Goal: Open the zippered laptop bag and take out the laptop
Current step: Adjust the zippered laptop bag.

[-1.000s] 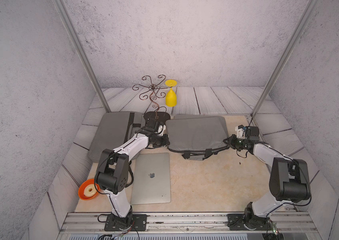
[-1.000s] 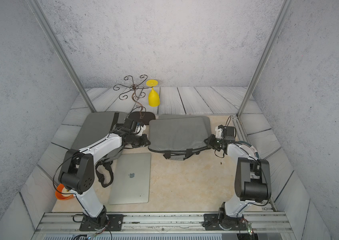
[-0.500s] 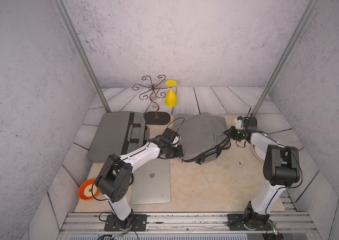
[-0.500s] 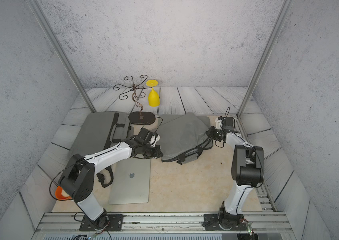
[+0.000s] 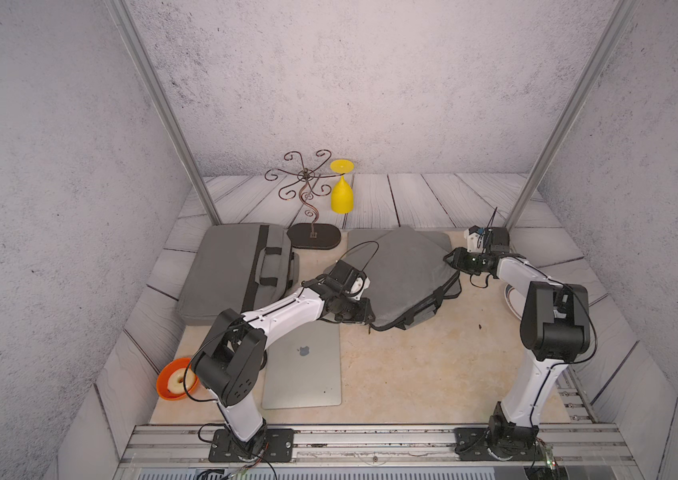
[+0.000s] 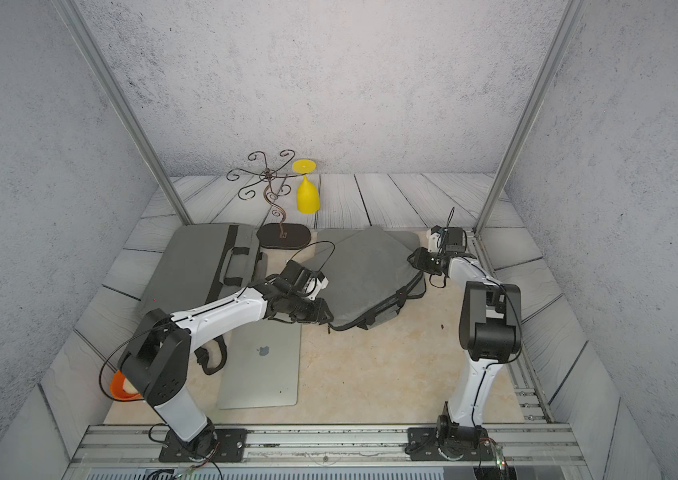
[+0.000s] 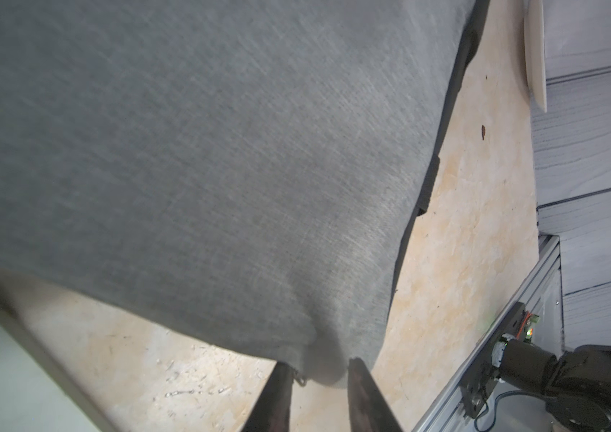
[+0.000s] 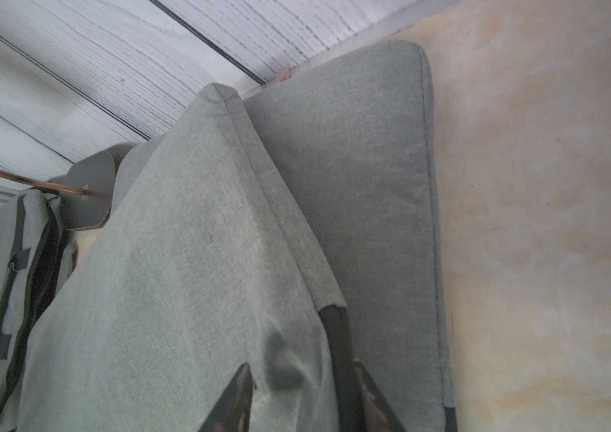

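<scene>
Laptop bag (image 5: pixel 408 270): gray, sits mid-way across the beige mat (image 5: pixel 412 374), turned diagonally, tented along a ridge rather than flat. Overlaps a flat gray padded panel (image 5: pixel 437 240) at the back; cannot tell whether that belongs to the same bag.

Left gripper (image 5: pixel 366 316): at the bag's near-left corner. Left wrist view, same gripper (image 7: pixel 317 368): fingers (image 7: pixel 277 396) parted, corner fabric sitting between them. Pressing or loose, cannot tell.

Right gripper (image 5: pixel 449 259): at the bag's far-right corner. Right wrist view, same gripper (image 8: pixel 302 368): fingers (image 8: pixel 238 396) apart, with puckered fabric and a black edge strip in the gap. Gripping or not, cannot tell.

Laptop (image 5: pixel 304 365): silver, closed, logo up. Lies flat on the mat outside the bag, front-left, near the left arm's base. Far edge passes under the left forearm.

Also noted:
- second gray bag (image 5: pixel 233 270) with handles, at the mat's left side
- curled metal stand (image 5: pixel 306 187) behind, with a yellow glass (image 5: pixel 341 195) hanging upside down from it
- orange bowl (image 5: pixel 171 384) front-left, beside the left arm
- white plate (image 5: pixel 511 299) at right, partly hidden by the right arm
</scene>
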You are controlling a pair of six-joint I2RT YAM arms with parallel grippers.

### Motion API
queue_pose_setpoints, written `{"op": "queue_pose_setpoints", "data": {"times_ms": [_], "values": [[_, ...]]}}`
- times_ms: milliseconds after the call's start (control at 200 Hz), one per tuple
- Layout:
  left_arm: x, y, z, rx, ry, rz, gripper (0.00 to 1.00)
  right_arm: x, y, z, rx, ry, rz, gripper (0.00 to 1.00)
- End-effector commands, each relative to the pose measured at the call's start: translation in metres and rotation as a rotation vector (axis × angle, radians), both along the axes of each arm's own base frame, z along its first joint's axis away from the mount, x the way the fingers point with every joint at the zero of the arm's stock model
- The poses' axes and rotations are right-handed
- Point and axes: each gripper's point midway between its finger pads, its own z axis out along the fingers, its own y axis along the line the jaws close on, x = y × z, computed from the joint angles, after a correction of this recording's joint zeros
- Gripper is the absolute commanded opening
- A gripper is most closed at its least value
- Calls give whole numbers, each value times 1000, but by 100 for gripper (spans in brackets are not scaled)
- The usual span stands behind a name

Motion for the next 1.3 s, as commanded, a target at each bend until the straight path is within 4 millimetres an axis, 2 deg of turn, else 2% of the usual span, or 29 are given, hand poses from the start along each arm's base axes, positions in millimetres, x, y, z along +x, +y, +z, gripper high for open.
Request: {"op": "queue_pose_setpoints", "data": {"times_ms": [0,180,350,370,405,525,620,716,866,1061,1136,1296], "values": [[-11,-8,29,-20,-108,-124,36,-7,-2,-5,-69,35,15,52],[-12,-7,40,38,-270,-245,46,-19,-35,8,-263,86,-63,70],[7,-17,44,118,-471,-389,52,-30,-43,27,-308,73,-88,78],[10,-19,44,123,-490,-404,52,-32,-43,29,-304,69,-92,83],[14,-23,44,132,-526,-431,53,-35,-41,32,-295,64,-96,85],[27,-38,42,149,-603,-493,55,-52,-38,38,-258,61,-112,87],[26,-53,36,169,-636,-552,57,-67,-34,41,-232,61,-122,87],[21,-67,22,208,-665,-614,59,-82,-32,45,-210,59,-133,88],[17,-76,-2,303,-698,-671,60,-105,-27,42,-179,70,-141,88],[16,-77,-26,448,-721,-714,61,-134,-25,34,-166,101,-141,88],[27,-71,-33,554,-757,-698,61,-144,-25,29,-166,112,-145,88],[47,-60,-35,740,-780,-648,61,-161,-23,19,-155,139,-146,88]]}}
